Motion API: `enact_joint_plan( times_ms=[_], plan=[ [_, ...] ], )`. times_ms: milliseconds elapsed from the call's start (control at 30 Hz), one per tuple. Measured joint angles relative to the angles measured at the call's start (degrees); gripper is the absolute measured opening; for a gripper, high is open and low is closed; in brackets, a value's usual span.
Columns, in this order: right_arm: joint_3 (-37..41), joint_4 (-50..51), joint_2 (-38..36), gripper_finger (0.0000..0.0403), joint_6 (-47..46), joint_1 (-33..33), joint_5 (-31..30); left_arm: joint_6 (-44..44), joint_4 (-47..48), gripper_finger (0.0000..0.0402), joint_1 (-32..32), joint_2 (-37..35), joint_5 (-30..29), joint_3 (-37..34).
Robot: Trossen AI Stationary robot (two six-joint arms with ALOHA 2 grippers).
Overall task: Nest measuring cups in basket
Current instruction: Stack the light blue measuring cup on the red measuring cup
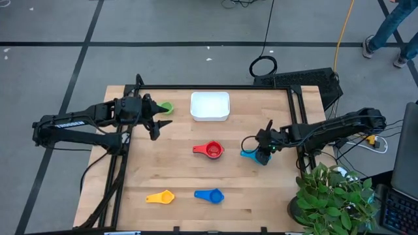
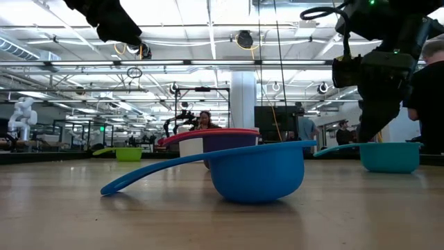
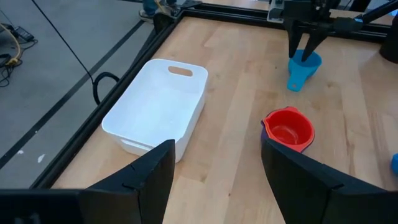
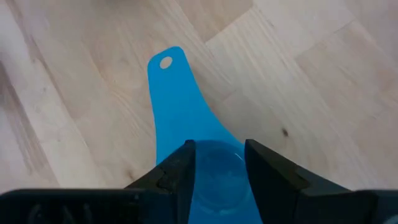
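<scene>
High view: pale wooden bench [image 1: 215, 179] on a grey floor, potted plant [image 1: 333, 196] at its right corner. White basket [image 1: 209, 106] sits at the far edge, empty as far as shows. Cups are scattered: green cup [image 1: 166, 107] beside the left arm, red cup [image 1: 211, 150] mid-bench, yellow cup [image 1: 160, 196] and mid blue cup [image 1: 209, 194] near the front edge, light blue cup [image 1: 250, 155] under the right end effector [image 1: 265, 153]. The left end effector [image 1: 155, 121] hangs near the green cup.

Low view: open lab hall behind, a person seated far off. Mid blue cup [image 2: 257, 170] is closest; light blue cup [image 2: 390, 155] rests on the bench with the right end effector [image 2: 374, 118] above it.

Left wrist view: left end effector [image 3: 214, 168] spread wide, holding nothing, facing basket [image 3: 155, 109] and red cup [image 3: 289, 127].

Right wrist view: right end effector [image 4: 217, 165] held narrow, fingers straddling the light blue cup [image 4: 180, 124] at the bowl; closure not confirmed.

Handling judgement: cups look light, rigid, smooth plastic, likely to slip or tip. Pinch the bowl wall near the handle root; the thin flat handle would likely pivot.
</scene>
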State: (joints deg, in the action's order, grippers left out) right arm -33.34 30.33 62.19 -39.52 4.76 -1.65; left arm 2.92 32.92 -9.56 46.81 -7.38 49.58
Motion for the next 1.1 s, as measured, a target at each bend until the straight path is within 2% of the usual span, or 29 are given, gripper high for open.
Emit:
enact_joint_plan(
  times_ms=[367, 767, 1100],
  plan=[
    [-0.02, 5.82, 0.0, 0.0132, 2.68, 0.0, 0.35, -0.02, -0.03, 0.0241, 0.0, 0.0, -0.03, 0.0],
    [-0.02, 5.03, -2.06, 0.0132, 2.64, 0.01, 0.08, -0.15, -0.23, 0.0241, 0.0, 0.0, -0.11, 0.0],
    [-0.02, 8.08, -5.5, 0.0132, 1.67, -0.09, -2.78, -0.15, -0.21, 0.0241, 0.0, 0.0, -0.11, 0.0]
  ],
)
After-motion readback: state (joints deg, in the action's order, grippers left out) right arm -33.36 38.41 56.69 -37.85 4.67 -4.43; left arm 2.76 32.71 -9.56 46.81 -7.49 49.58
